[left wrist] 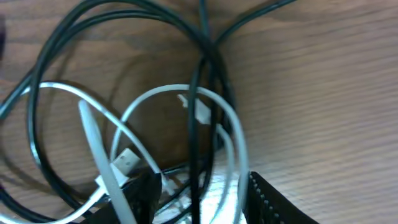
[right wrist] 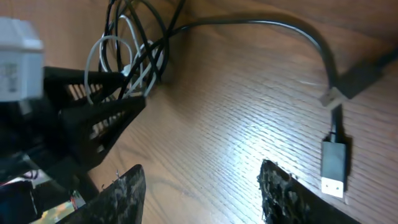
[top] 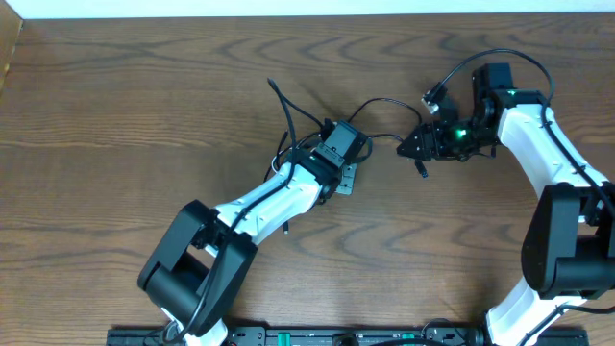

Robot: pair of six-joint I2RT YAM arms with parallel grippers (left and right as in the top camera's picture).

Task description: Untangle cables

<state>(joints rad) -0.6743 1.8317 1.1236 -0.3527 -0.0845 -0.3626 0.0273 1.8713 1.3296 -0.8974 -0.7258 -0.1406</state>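
Cables (left wrist: 92, 134) on table (top: 144, 96) — perhaps under left tool (left wrist: 205, 205)

- No legible text, brand or number in any of my views.
- White housing (right wrist: 18, 56), left edge of my right wrist view: dark marks, too blurred to read.

cables (left wrist: 93, 134) | loops cut by edges, blurred | core hidden under left pincer (top: 332, 154)

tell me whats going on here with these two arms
A robot is working on a knot of white and black cables on a wooden table. Its left pincer sits in the knot, strands between its fingers. Its right pincer is open and empty beside a USB plug lying on the table.
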